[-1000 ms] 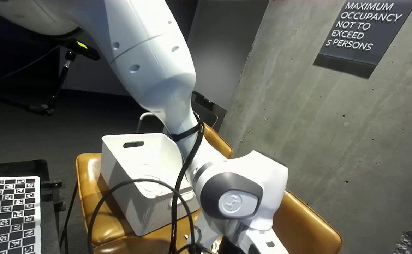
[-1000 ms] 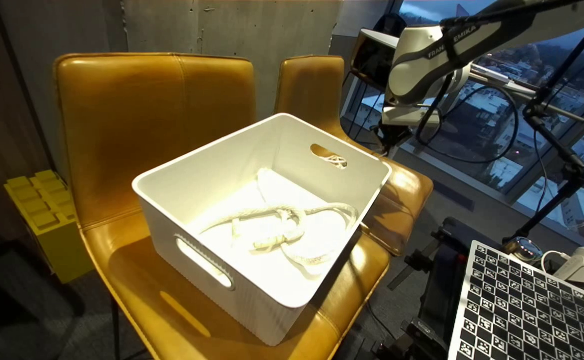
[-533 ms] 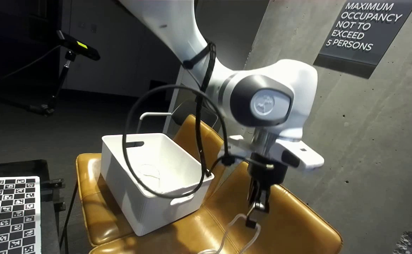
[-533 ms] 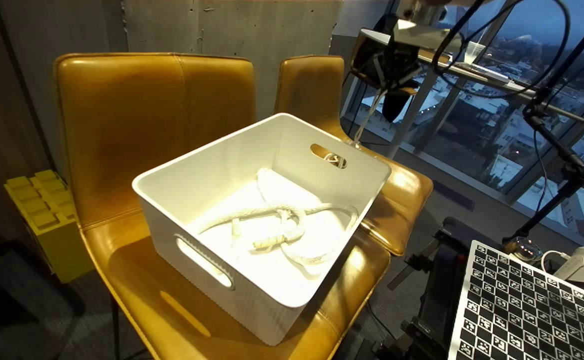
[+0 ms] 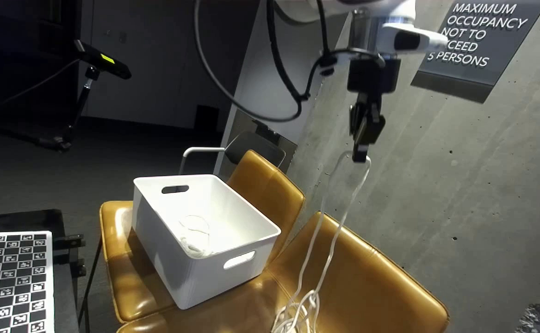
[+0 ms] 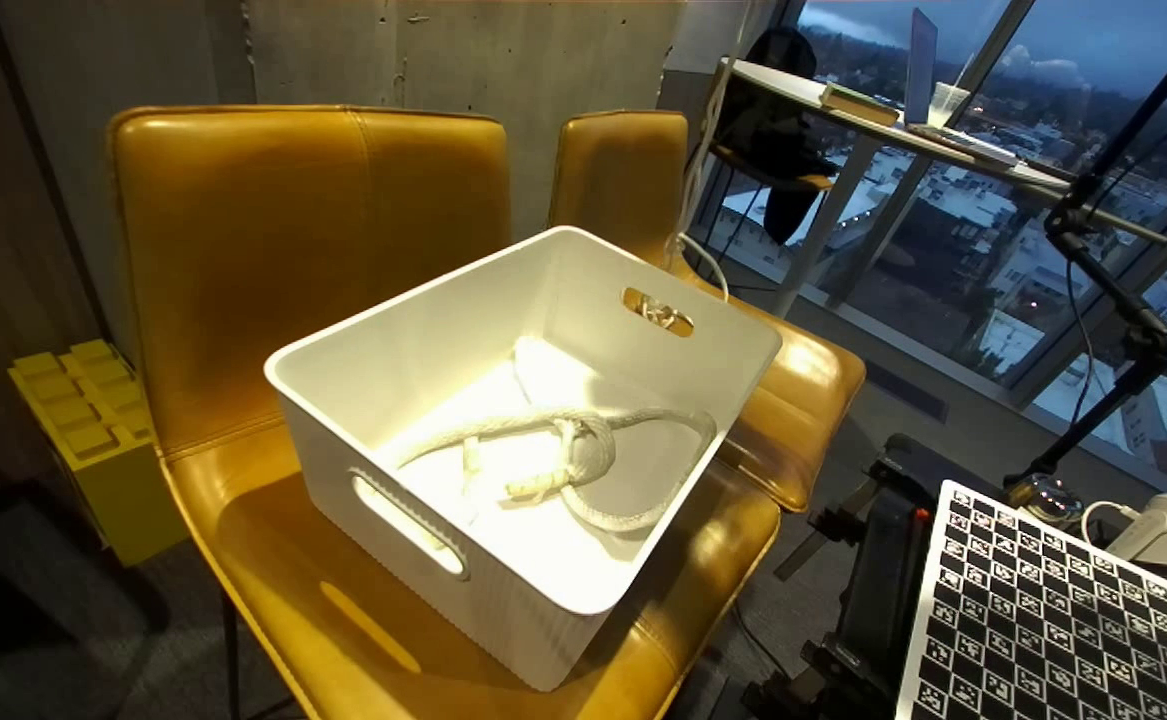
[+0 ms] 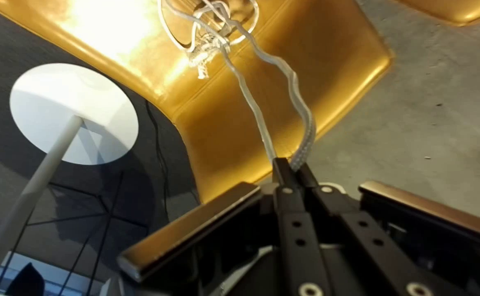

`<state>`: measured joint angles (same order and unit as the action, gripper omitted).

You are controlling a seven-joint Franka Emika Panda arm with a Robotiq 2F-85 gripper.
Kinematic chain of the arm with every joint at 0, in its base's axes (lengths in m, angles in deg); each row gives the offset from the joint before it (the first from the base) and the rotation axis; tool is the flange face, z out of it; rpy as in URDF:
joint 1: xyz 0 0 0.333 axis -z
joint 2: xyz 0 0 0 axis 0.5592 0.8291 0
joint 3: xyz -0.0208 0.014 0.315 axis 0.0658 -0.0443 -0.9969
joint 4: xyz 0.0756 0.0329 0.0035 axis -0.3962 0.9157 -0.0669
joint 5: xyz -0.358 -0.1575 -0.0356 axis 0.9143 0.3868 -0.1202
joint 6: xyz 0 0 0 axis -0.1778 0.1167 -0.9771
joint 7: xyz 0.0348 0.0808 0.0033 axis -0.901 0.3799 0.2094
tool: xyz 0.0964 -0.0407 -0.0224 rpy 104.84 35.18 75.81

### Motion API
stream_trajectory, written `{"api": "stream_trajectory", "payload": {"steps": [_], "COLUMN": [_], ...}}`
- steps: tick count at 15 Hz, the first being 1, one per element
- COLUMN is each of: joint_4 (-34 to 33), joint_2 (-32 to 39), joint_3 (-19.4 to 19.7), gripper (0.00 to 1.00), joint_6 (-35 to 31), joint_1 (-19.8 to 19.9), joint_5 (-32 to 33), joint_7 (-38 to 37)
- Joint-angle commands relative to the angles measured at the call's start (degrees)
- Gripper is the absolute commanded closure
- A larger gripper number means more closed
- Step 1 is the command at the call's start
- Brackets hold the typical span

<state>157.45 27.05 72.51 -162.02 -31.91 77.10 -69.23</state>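
My gripper is shut on a thin white rope, whose two strands hang from the fingertips. In an exterior view the gripper is high above a tan chair. The strands run down to a loose, knotted pile of the same rope on that chair's seat. A white bin stands beside it on the neighbouring tan chair. Inside the bin lies a thicker white rope, knotted and looped. The other exterior camera shows only the hanging rope, with the gripper out of frame.
A concrete wall rises behind the chairs. Near the bin is a checkered marker board on a black stand, with a camera on an arm. A yellow brick-shaped box sits beside a chair. The wrist view shows a white round disc with a pole.
My gripper has risen far up from low by the seat, pulling the white rope strands up with it. The arm has left the top of an exterior view. The bin has stayed put.
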Motion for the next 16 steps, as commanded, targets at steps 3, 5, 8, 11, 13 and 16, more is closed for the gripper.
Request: {"api": "stream_trajectory", "payload": {"steps": [3, 5, 8, 11, 13, 16], "joint_4": [-18.2, -25.0, -33.4, -39.3, -42.6, -47.2], "joint_2": [0.4, 1.5, 3.7, 6.3, 8.1, 10.2], "joint_3": [-4.9, -6.2, -7.7, -8.2, -8.6, -9.1], "gripper": [0.99, 0.99, 0.99, 0.99, 0.99, 0.99], "joint_6": [13.8, 18.3, 23.4, 26.5, 27.9, 30.1], "joint_1": [-1.9, -2.7, -3.4, -3.8, -4.1, -6.3], "joint_5": [0.7, 0.6, 0.5, 0.6, 0.8, 1.8], "joint_7": [-1.7, -2.3, -3.0, -2.9, -2.9, -3.4]}}
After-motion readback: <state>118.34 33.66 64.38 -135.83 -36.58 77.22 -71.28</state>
